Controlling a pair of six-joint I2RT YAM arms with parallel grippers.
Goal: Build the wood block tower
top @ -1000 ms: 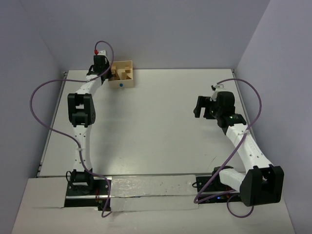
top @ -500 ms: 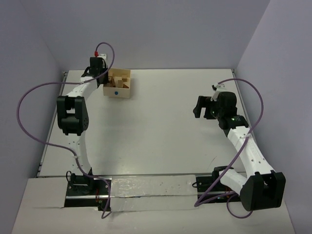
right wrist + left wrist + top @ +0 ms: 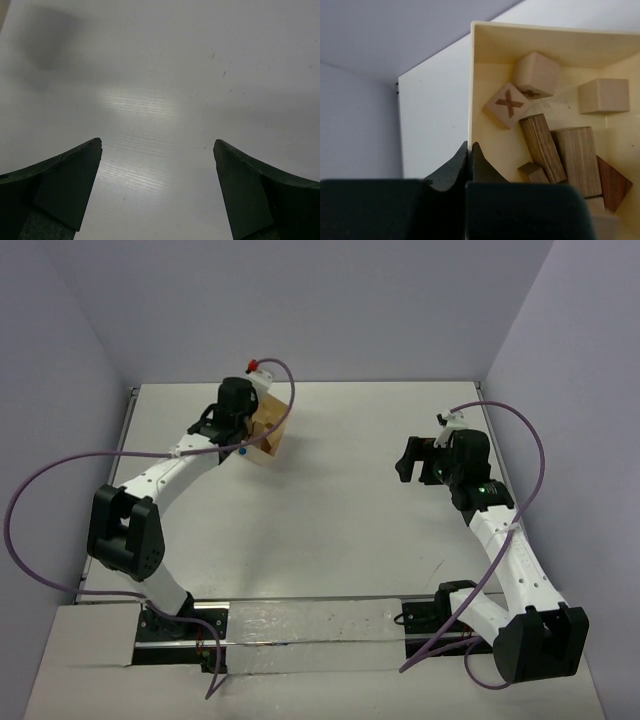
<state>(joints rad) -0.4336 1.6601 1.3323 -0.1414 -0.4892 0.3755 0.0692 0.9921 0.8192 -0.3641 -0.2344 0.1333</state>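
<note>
- Overhead view: the left arm (image 3: 150,480) stretches from its base at the near left edge toward the far left-centre of the worktop (image 3: 330,520). Its elbow sits low and its wrist is turned inward.
- The left end effector (image 3: 249,430) is clamped shut on one wall of a pale box (image 3: 273,432), which sits tilted with a corner toward the camera. A blue dot shows on the box's near face.
- The right arm (image 3: 505,540) bends up from the near right. The right end effector (image 3: 408,460) is held above bare worktop, well apart from the box.
- The worktop is matte white, and plain lilac-grey walls (image 3: 300,300) close it in on three sides.
- Left wrist view: the left end effector (image 3: 470,152) has its dark fingers (image 3: 451,167) pressed together on the box (image 3: 490,35) wall, one inside and one outside.
- This view shows the contents most clearly. The wood blocks (image 3: 542,145) lie loose in the box: a pale cube marked with an X, two more pale blocks, two darker bricks, a small dark piece and a reddish wedge.
- White worktop (image 3: 435,100) and wall show to the left.
- Right wrist view: the right end effector (image 3: 157,145) is spread wide with nothing between its fingers (image 3: 70,175).
- Below it is only bare worktop (image 3: 160,75), with a soft shadow at upper left.
</note>
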